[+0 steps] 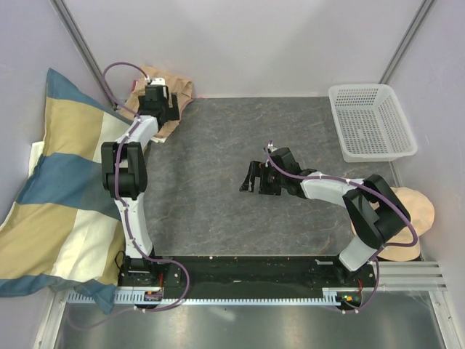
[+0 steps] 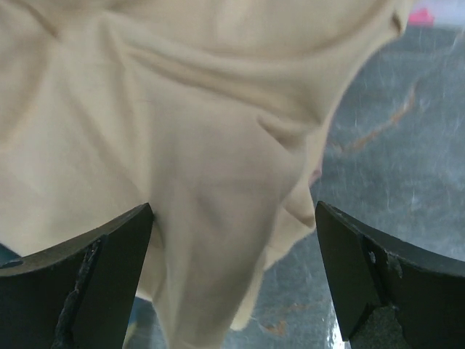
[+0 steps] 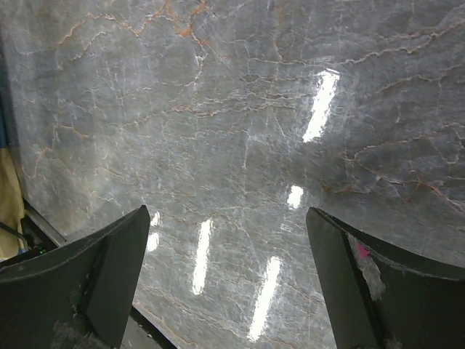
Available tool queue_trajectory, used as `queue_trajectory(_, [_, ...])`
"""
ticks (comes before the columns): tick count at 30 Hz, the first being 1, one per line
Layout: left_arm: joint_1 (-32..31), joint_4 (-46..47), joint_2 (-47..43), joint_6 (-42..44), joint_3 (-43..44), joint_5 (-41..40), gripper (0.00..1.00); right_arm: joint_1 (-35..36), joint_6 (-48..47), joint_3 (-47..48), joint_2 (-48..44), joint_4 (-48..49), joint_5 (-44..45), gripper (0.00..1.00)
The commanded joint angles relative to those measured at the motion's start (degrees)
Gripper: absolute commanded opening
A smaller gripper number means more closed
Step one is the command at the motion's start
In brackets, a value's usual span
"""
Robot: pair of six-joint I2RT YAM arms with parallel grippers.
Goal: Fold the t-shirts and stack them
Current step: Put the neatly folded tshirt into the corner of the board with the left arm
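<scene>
The tan t-shirt (image 1: 176, 89) lies crumpled in the table's back left corner. My left gripper (image 1: 163, 102) hangs over it, open. In the left wrist view the tan cloth (image 2: 182, 131) fills most of the frame, and a hanging fold of it sits between the spread fingers of the left gripper (image 2: 232, 233) without being pinched. A small pink patch (image 2: 425, 14) shows at that view's top right edge; I cannot tell what it is. No salmon-pink shirt shows clearly. My right gripper (image 1: 248, 180) is open and empty over the middle of the table, with only bare table between its fingers (image 3: 229, 225).
A big blue, yellow and cream striped pillow (image 1: 58, 189) leans along the left side. A white mesh basket (image 1: 370, 120) stands at the back right. A round beige hat-like thing (image 1: 410, 218) lies by the right arm's elbow. The table top (image 1: 218, 145) is grey marbled.
</scene>
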Motion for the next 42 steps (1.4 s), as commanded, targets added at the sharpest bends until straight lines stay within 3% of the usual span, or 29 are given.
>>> queue_trajectory(1, [-1.5,2.2,0.6,-4.1,-4.0,-1.3,1.0,0.3,-0.8,-0.5,-2.0,0.7,1.1,0.98])
queue_trajectory(12, [-2.9,3.7,-3.4,-2.7,-9.7,-3.6,1.0,0.3,-0.8,-2.1,-2.2,1.1,1.0,0.98])
queue_trajectory(25, [-2.8,-1.0,-9.0,-0.1,4.4,0.8,1.0,0.3,-0.5,-3.7,-1.6,2.1,0.8,0.98])
queue_trajectory(42, [-2.9,5.0,9.6,-3.3,18.0,-14.5,1.0,0.0,-0.8,-4.0,0.6,1.8,0.8,0.98])
